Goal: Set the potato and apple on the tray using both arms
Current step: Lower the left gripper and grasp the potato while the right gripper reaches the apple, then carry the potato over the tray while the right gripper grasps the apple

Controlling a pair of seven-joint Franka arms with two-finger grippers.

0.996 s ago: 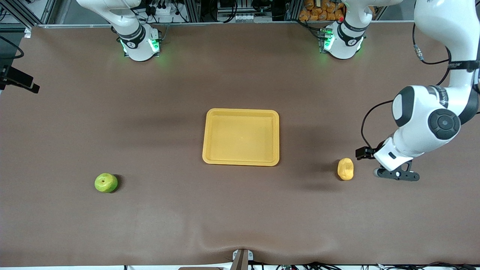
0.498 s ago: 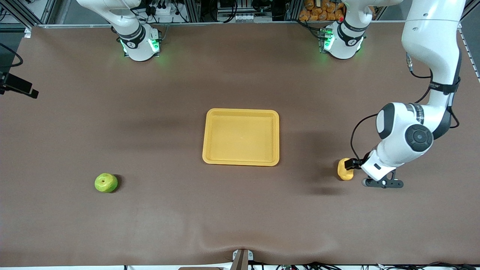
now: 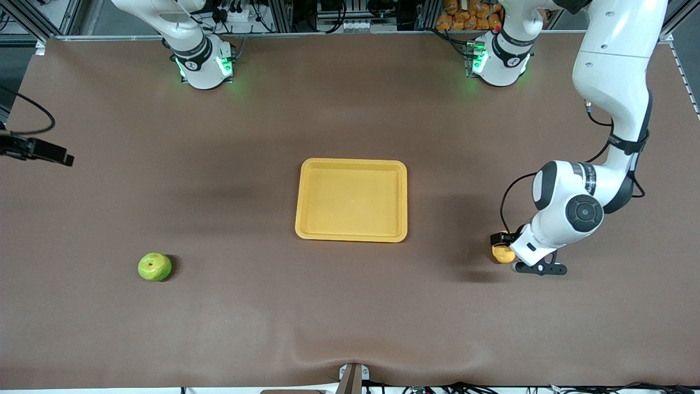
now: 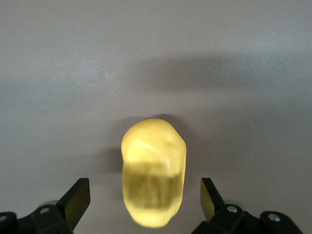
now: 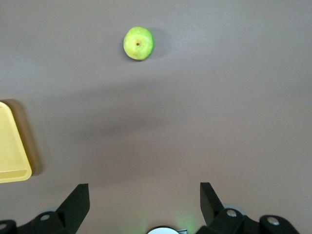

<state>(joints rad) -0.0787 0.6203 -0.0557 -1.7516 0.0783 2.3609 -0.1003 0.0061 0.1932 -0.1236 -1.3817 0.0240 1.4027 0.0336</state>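
Left pincer (image 4: pixel 144 204) now over potato (image 4: pixel 153 170) — brown table (image 3: pixel 350 306)

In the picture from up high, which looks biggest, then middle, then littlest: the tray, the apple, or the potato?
1. The tray, by far the biggest.
2. The apple.
3. The potato looks littlest, but the left pincer hangs over it and hides part, so apple versus potato is unsure.

The left arm reaches down from its base, elbow bent, wrist tilted low over the desk (image 3: pixel 350 306). Left gripper (image 4: pixel 145 202) hangs with fingers (image 4: pixel 75 200) spread wide, a potato (image 4: pixel 153 170) between them, untouched. Right gripper (image 5: pixel 144 202) hovers high, fingers (image 5: pixel 78 200) spread wide, holding nothing.
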